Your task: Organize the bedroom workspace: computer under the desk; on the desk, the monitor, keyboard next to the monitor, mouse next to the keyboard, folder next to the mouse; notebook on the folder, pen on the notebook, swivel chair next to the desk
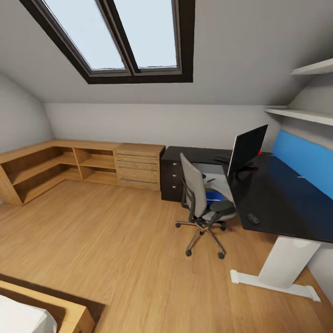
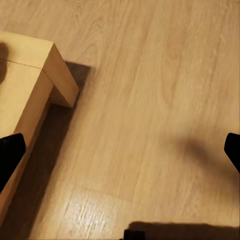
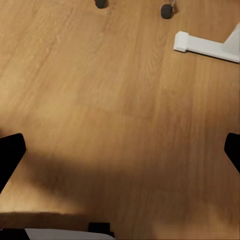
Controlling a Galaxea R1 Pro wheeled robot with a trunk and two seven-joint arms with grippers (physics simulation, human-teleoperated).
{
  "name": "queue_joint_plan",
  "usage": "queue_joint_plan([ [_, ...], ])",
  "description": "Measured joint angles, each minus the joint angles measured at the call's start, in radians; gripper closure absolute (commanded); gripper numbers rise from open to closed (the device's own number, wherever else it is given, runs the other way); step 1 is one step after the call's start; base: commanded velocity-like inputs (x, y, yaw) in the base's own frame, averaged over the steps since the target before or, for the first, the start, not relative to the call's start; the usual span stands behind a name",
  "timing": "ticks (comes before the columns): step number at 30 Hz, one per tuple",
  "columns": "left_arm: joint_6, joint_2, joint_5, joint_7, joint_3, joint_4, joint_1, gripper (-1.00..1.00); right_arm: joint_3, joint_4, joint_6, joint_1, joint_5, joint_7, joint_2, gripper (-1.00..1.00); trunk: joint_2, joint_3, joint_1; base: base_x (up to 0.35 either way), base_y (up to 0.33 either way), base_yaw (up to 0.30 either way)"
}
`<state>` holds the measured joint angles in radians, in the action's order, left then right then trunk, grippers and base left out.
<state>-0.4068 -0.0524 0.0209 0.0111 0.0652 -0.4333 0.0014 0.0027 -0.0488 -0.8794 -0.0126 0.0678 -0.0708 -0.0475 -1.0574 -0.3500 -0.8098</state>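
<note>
Right of frame: grey upholstered swivel chair point(image 1: 201, 208) carrying bright blue folder point(image 1: 213, 198) beside glossy black counter point(image 1: 277, 199); both jaws wide open, empty; approaching base may bump casters.

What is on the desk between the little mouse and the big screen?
Nothing. In the head view, the glossy black desk top is bare between the mouse and the monitor.

Each pincer's fingertips point(image 2: 10, 155) are plain, matte black.
</note>
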Motion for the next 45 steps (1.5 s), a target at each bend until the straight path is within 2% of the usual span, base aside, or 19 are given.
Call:
queue_joint_plan([
  [17, 0.001, 0.001, -0.001, -0.001, 0.000, 0.000, 0.000, -1.00, 0.000, 0.000, 0.001, 0.000, 0.000, 0.000, -0.001, -1.00, 0.000, 0.000, 0.000, 0.294, 0.062, 0.000],
  [27, 0.001, 0.003, -0.001, -0.007, -0.002, 0.000, 0.000, -1.00, 0.000, 0.000, 0.001, -0.001, 0.000, 0.000, -0.001, -1.00, 0.000, 0.000, 0.000, 0.069, 0.000, -0.008],
  [39, 0.001, 0.003, -0.001, -0.001, -0.003, 0.000, 0.000, -1.00, 0.000, 0.000, 0.000, 0.000, 0.000, 0.000, -0.003, -1.00, 0.000, 0.000, 0.000, 0.009, 0.000, -0.222],
  [45, -0.001, 0.003, -0.003, 0.000, -0.003, 0.000, 0.000, -1.00, 0.000, 0.000, 0.001, 0.000, 0.000, 0.000, -0.003, -1.00, 0.000, 0.000, 0.000, 0.198, 0.126, -0.256],
])
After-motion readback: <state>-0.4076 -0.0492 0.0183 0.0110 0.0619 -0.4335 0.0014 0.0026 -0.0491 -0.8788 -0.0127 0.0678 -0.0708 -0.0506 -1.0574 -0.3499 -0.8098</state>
